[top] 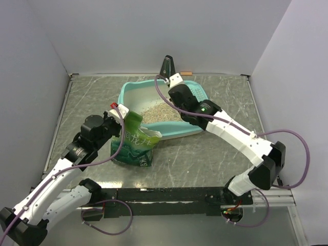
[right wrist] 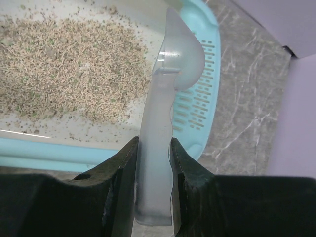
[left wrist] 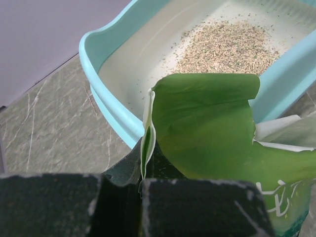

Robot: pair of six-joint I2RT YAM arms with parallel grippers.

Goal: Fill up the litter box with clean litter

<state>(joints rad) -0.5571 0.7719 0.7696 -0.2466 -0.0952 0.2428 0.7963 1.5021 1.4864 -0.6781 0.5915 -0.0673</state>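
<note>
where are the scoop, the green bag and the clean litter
scoop (right wrist: pixel 154 163): right wrist view, on its translucent handle
green bag (left wrist: pixel 207 128): left wrist view, on its folded-over top flap
clean litter (top: pixel 156 114): top external view, on the middle of the heap

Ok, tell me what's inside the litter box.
The box holds a loose litter heap on its whitish floor, a slotted grid at one end. The right gripper holds a clear scoop over the grid. The bag and right arm hide its near part.
</note>
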